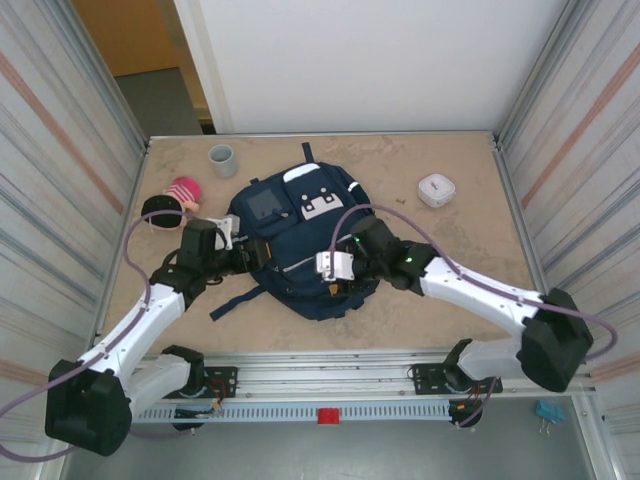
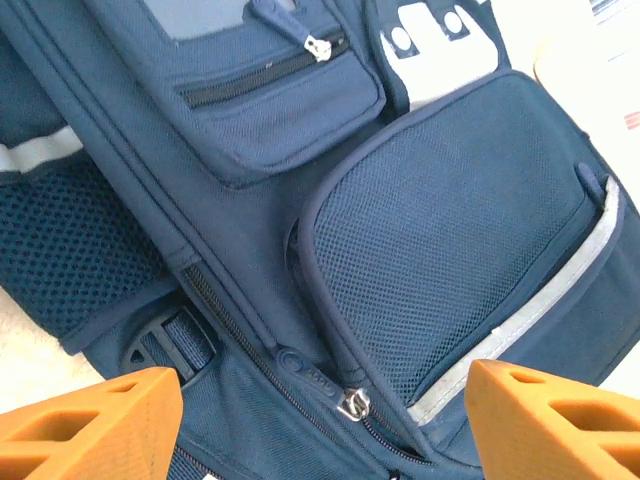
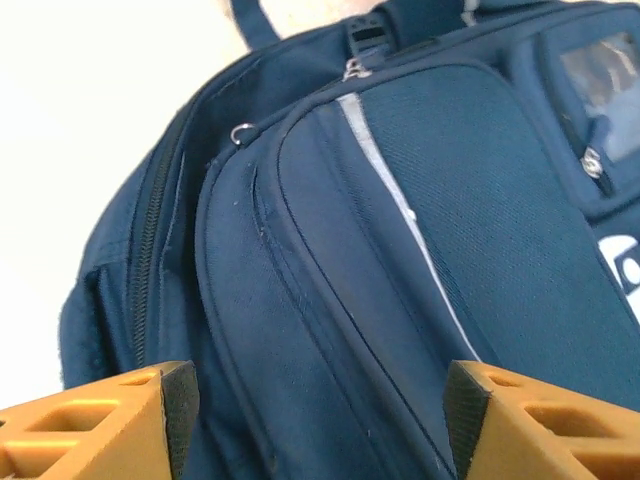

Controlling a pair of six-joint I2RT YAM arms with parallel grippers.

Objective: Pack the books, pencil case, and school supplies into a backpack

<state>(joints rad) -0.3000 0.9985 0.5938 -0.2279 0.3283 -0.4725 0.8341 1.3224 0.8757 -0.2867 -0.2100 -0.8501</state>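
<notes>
Walls of ribbed metal (image 1: 60, 150) stand close on both sides, so keep your arms tucked in. Between them is the sandy bench (image 1: 450, 290). Your navy backpack (image 1: 300, 240) lies flat in the middle of it, pockets up, and its zips look shut. The left end effector (image 2: 322, 415) and the right end effector (image 3: 320, 400) both hang wide open just over the bag, holding nothing. A pink striped thing (image 1: 183, 190), a grey cup (image 1: 221, 158) and a small white box (image 1: 436, 189) sit near the back, well apart from the bag. I think you must open the bag first. Lower the left one onto the little silver zip pull (image 2: 352, 403), pinch it, and press the cloth flat with the right.
</notes>
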